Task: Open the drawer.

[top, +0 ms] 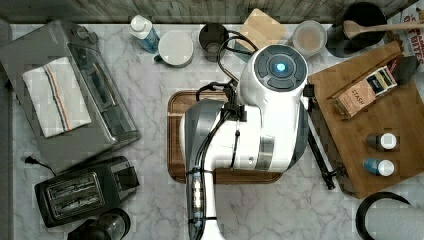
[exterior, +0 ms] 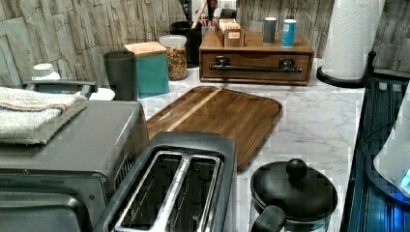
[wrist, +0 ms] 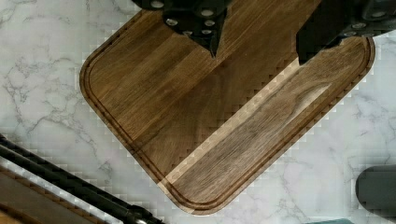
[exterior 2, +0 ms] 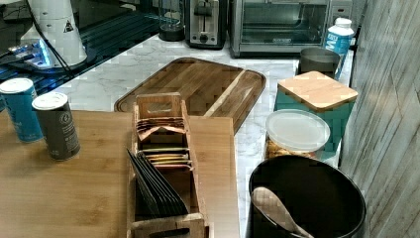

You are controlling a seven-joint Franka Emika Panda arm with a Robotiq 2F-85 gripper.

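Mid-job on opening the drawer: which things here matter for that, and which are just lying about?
Part of the job:
- drawer, shut
- its black bar handle
- gripper, jaws open above the tray

Just lying about:
- wooden tray
- tea box
- two bottles on the top board
- toaster
- toaster oven
- paper towel roll

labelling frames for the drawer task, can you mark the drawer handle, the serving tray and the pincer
drawer handle [exterior: 255, 69], left view, middle of the black bar.
serving tray [exterior: 227, 112], left view, bare centre of the board.
pincer [wrist: 259, 49], wrist view, midway between the two open black fingertips.
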